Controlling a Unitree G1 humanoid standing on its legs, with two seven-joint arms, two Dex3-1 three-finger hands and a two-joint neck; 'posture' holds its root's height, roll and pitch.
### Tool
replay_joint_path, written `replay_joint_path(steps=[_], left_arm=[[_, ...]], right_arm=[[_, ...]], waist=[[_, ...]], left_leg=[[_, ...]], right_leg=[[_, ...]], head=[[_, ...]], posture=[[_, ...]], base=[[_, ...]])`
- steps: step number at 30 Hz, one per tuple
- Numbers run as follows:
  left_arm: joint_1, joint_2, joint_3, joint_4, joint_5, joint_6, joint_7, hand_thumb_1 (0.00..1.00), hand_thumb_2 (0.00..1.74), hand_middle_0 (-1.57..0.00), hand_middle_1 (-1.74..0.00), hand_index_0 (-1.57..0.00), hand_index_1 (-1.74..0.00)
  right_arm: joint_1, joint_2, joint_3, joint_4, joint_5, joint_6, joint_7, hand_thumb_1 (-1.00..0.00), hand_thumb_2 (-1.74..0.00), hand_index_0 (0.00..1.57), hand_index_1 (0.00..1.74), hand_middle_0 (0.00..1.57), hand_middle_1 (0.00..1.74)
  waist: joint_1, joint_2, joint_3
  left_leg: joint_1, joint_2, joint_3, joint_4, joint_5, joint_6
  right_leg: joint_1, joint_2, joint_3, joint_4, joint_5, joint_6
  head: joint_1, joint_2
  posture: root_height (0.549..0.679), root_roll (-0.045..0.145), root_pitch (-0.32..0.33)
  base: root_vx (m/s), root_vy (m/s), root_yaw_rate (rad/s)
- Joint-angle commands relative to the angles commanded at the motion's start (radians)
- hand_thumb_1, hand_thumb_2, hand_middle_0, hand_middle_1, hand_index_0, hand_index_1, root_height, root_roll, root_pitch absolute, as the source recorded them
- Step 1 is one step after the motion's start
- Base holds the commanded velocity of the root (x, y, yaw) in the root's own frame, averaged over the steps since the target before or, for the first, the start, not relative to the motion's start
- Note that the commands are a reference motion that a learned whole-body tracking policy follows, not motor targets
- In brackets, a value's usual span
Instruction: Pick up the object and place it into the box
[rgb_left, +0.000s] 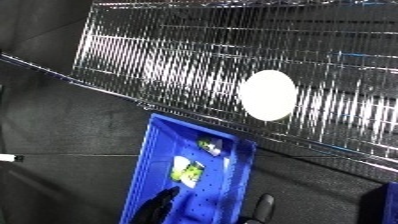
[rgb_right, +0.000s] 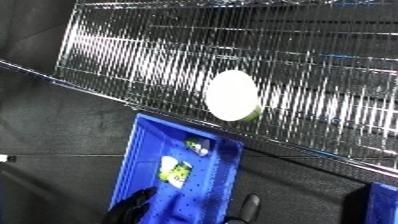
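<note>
A blue bin (rgb_left: 147, 165) lies below a wire shelf, and the whole picture is tilted. Inside it are a white and green packet (rgb_left: 187, 170) and a smaller one (rgb_left: 210, 146). My left hand (rgb_left: 163, 206) is low over the near part of the bin, just short of the larger packet, its fingers relaxed and holding nothing. A dark fingertip of my right hand (rgb_left: 263, 206) shows at the bin's right edge; little else of that hand is visible. A round white object (rgb_left: 266, 95) rests on the shelf above the bin.
The chrome wire shelf (rgb_left: 178, 60) fills the upper picture, its front rail (rgb_left: 107, 92) running close over the bin's far end. Dark floor (rgb_left: 62, 150) lies left of the bin. Another blue corner (rgb_right: 384, 197) shows at the lower right.
</note>
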Motion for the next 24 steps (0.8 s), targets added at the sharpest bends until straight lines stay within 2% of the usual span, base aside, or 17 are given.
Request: replay_joint_path(steps=[6,12,18,24], left_arm=[[0.000,0.010,0.008,-0.031,-0.035,-0.056,0.005,0.00,0.00,0.00,0.00,0.00,0.00],[-0.015,0.050,0.011,-0.201,-0.097,-0.187,0.017,0.00,0.00,0.00,0.00,0.00,0.00],[-0.002,0.115,-0.004,-0.559,-0.156,-0.292,0.096,0.00,0.00,0.00,0.00,0.00,0.00],[0.001,0.159,0.009,-0.826,-0.180,-0.315,0.148,0.00,0.00,0.00,0.00,0.00,0.00]], right_arm=[[0.009,0.009,0.003,0.030,-0.003,-0.018,0.016,0.00,0.00,0.00,0.00,0.00,0.00],[0.029,-0.002,0.001,0.024,0.016,-0.024,0.022,0.00,0.00,0.00,0.00,0.00,0.00],[0.063,-0.020,-0.021,0.019,0.061,-0.032,0.024,0.00,0.00,0.00,0.00,0.00,0.00],[0.089,-0.033,-0.046,0.027,0.113,-0.028,0.044,0.00,0.00,0.00,0.00,0.00,0.00]], waist=[[0.014,-0.015,0.000],[0.031,-0.026,0.000],[0.063,-0.028,0.000],[0.088,-0.038,0.000]], left_leg=[[-0.007,0.005,-0.010,-0.008,0.003,-0.0025],[-0.022,0.007,-0.020,-0.010,0.002,-0.0050],[-0.041,-0.004,-0.034,-0.013,-0.002,-0.0047],[-0.052,-0.017,-0.047,-0.009,-0.009,-0.0041]], right_leg=[[-0.002,-0.0006,-0.012,0.004,-0.002,0.0013],[-0.011,-0.0011,-0.022,0.007,0.000,0.0041],[-0.019,-0.0077,-0.039,0.006,0.008,0.0086],[-0.020,-0.0163,-0.057,0.005,0.014,0.0092]], head=[[0.026,0.002],[0.115,-0.027],[0.229,-0.066],[0.301,-0.092]], posture=[[0.644,0.045,0.035],[0.643,0.039,0.043],[0.644,0.036,0.056],[0.645,0.035,0.062]], base=[[0.000,0.006,0.068],[-0.005,0.013,0.081],[0.002,-0.009,0.154],[0.018,-0.032,0.138]])
